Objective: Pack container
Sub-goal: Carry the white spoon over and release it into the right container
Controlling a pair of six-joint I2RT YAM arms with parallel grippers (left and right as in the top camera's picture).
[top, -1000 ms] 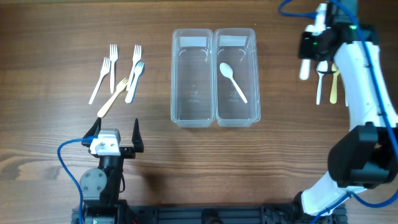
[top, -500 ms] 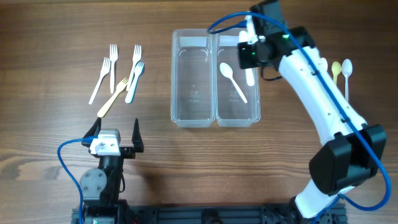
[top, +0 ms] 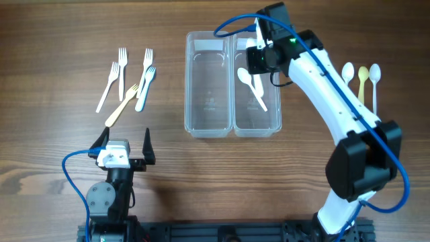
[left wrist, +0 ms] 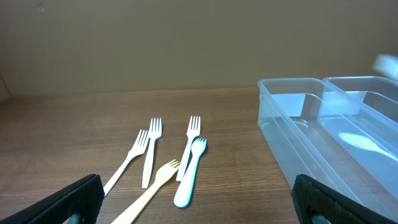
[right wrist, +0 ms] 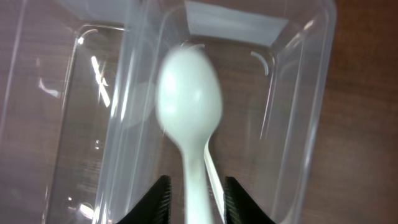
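Wood tabletop (top: 54, 168): my right gripper (right wrist: 197, 183) has swung over the right tub (top: 276, 101), jaws just parted, letting a second spoon (right wrist: 188, 93) drop; left gripper (top: 127, 134) waits spread wide.

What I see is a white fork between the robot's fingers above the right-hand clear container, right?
No: it is a white spoon, not a fork. The right wrist view shows its rounded bowl, between the fingers of the right gripper above the right-hand clear container.

No legible text anywhere
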